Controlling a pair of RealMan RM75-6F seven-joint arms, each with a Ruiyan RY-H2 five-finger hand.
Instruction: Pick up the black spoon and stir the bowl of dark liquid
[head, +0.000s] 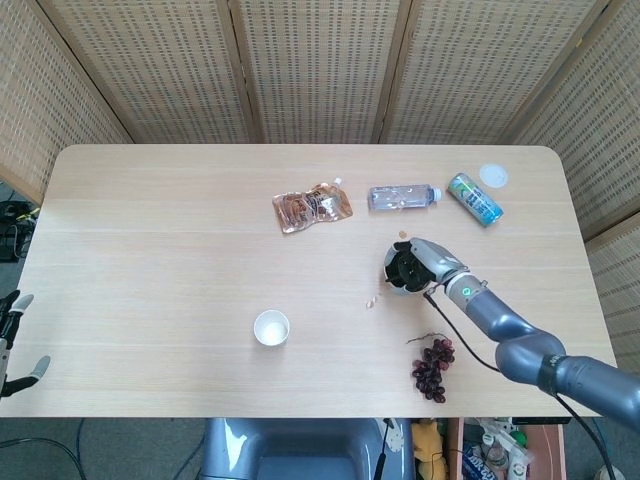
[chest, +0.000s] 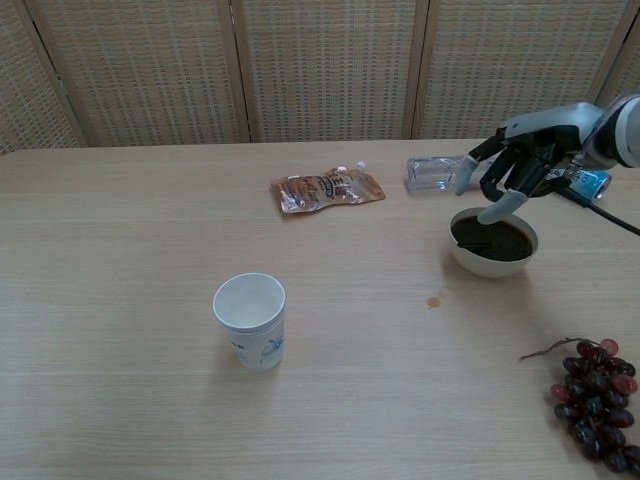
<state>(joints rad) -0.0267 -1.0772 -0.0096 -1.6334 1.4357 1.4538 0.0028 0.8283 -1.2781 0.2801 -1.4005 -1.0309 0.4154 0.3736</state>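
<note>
Black spoon (chest: 473, 240) mostly sunk in bowl (chest: 492, 258) below right hand (chest: 513, 172), released, fingers spread, pale wooden table (chest: 120, 300), wicker screens (chest: 330, 70) behind, left hand (head: 12, 345) cropped at the edge, state unclear.

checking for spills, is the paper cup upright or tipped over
Upright: the paper cup stands on its base with its open mouth facing up, and nothing shows inside it.

The robot's right hand (chest: 512, 170), grey-and-black with pale fingertips, hangs palm down with fingers spread and empty, its grey arm (head: 520, 335) reaching in from the lower right. The left hand (head: 12, 340) sits low at the frame's left edge, fingers apart.
</note>
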